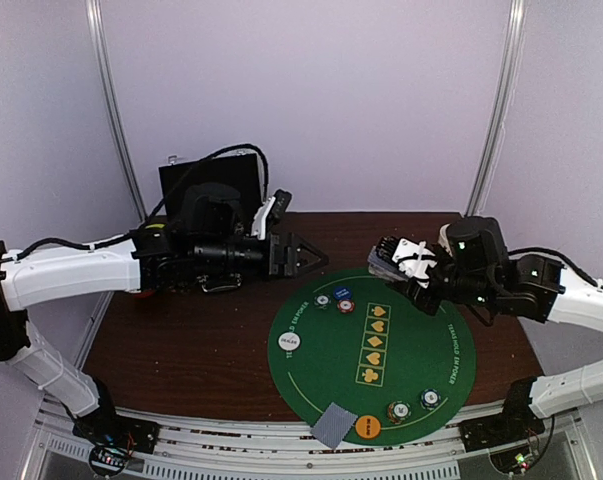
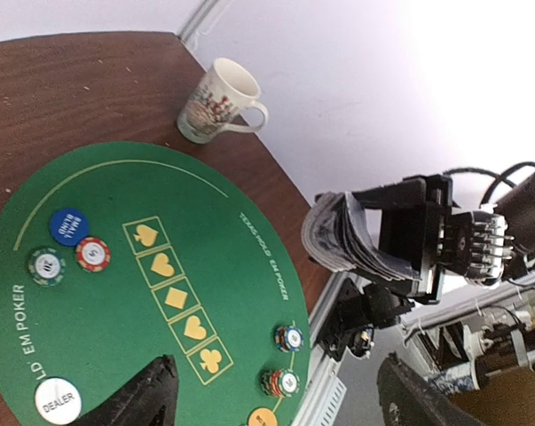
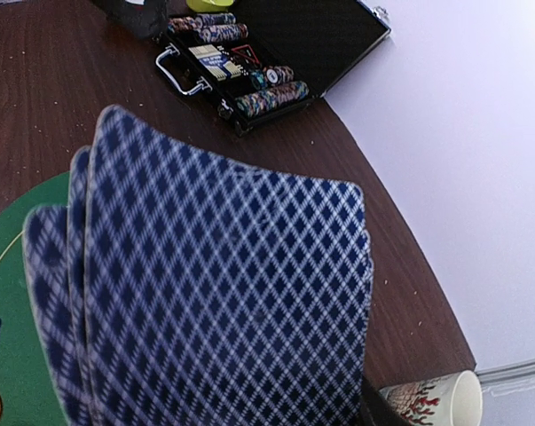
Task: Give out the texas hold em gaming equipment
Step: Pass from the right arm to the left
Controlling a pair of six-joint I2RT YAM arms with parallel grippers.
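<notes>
My right gripper (image 1: pixel 399 262) is shut on a fanned deck of blue-backed playing cards (image 3: pixel 223 293), held above the far right edge of the round green poker mat (image 1: pixel 311 375). The deck hides its fingers in the right wrist view. My left gripper (image 1: pixel 309 257) hangs open over the mat's far left edge, nothing between its dark fingertips (image 2: pixel 152 390). On the mat lie a blue chip (image 2: pixel 68 226), two small chip stacks (image 2: pixel 47 266), a white dealer disc (image 1: pixel 285 341), an orange disc (image 1: pixel 367 427), two more chip stacks (image 2: pixel 289 337) and face-down cards (image 1: pixel 333 424).
A black hinged chip case (image 1: pixel 209 185) stands open at the table's far left, with chip rows inside (image 3: pixel 271 93). A cream printed mug (image 2: pixel 218 102) sits on the brown table beyond the mat. The metal rail (image 1: pixel 281 455) runs along the near edge.
</notes>
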